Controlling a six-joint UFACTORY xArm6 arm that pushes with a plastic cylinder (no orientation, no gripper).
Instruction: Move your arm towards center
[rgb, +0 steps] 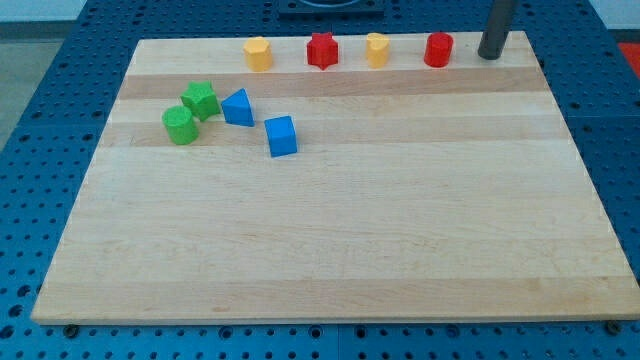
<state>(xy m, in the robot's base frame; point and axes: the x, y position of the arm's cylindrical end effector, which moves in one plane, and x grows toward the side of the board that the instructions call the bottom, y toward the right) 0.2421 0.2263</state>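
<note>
Top right: my tip (490, 56); two each yellow (258, 53) (376, 49), red (321, 50) (438, 49), green (200, 100) (180, 125), blue (237, 107) (282, 136); end effector unclear.

My tip (491, 55) right of block row

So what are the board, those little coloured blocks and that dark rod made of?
The board looks like pale wood with a matt finish: grain and glued strips show. The blocks, such as the blue cube and the red star, look like painted wood or plastic; I cannot tell which. The rod, ending at my tip right of the red cylinder, looks dark and smooth, perhaps metal or plastic.
</note>
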